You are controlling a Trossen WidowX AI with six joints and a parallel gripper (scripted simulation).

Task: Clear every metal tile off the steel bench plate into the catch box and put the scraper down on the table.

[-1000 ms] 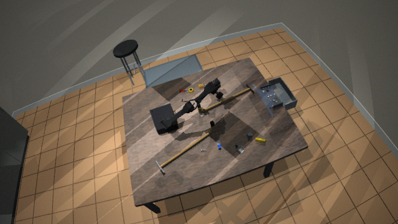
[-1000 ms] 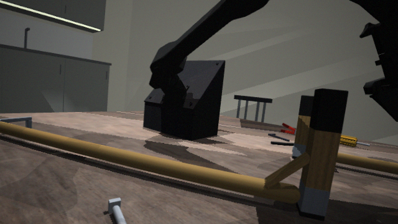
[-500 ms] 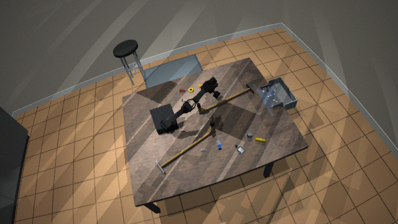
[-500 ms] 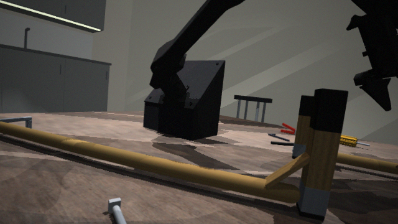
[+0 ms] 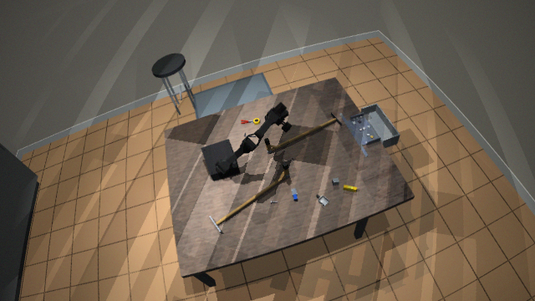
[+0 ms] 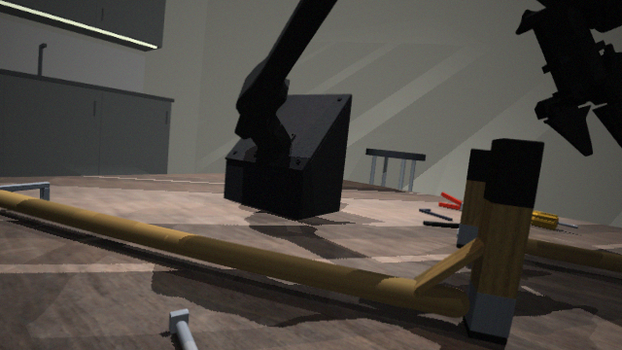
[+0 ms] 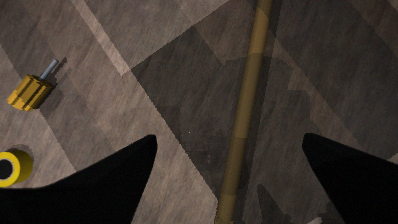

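A long wooden tool (image 5: 305, 135) (image 6: 573, 251) (image 7: 247, 100) lies on the table, its wide dark head (image 5: 336, 119) near the steel plate (image 5: 372, 129) and its upright grip near the arm. Several small tiles lie on the plate. The catch box (image 5: 391, 139) adjoins its far end. A second long tool (image 5: 251, 200) (image 6: 219, 253) has a narrow grey head (image 5: 216, 224) at the lower left. My gripper (image 5: 287, 126) (image 6: 604, 146) (image 7: 227, 140) is open and empty, above the first tool's handle, which passes between the fingertips in the wrist view. Contact with the handle does not show.
Red-handled pliers (image 5: 245, 122) and a yellow ring (image 5: 257, 120) (image 7: 25, 167) lie behind the arm, near a yellow screwdriver (image 6: 544, 220) (image 7: 30, 93). A blue item (image 5: 294, 195), a grey block (image 5: 335, 181), a yellow item (image 5: 350, 188) and a bolt (image 5: 273, 202) (image 6: 182, 331) lie in front.
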